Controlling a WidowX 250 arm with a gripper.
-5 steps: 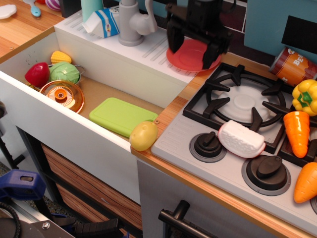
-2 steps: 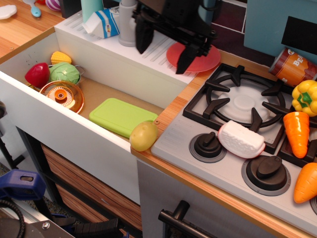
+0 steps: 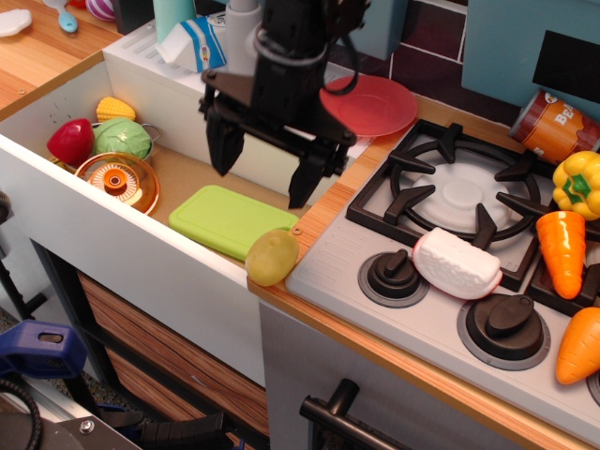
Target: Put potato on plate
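Note:
The potato [image 3: 273,257], pale yellow-tan and egg-shaped, sits on the wooden counter edge between the sink and the stove. The red-pink plate [image 3: 373,104] lies on the drainboard behind the stove. My black gripper [image 3: 264,171] hangs open and empty above the sink's right side, its fingertips spread wide over the green board, a little behind and to the left of the potato.
In the sink lie a green cutting board [image 3: 232,218], an orange pot lid [image 3: 117,179], a green vegetable [image 3: 122,138], a red pepper [image 3: 70,141] and corn [image 3: 114,108]. On the stove are a white scrubber [image 3: 457,263], carrots [image 3: 562,251], a yellow pepper [image 3: 578,183] and a can [image 3: 548,125].
My gripper has moved from over the plate toward the front left, down over the sink near the potato, staying open. The plate is now uncovered. The potato has not moved.

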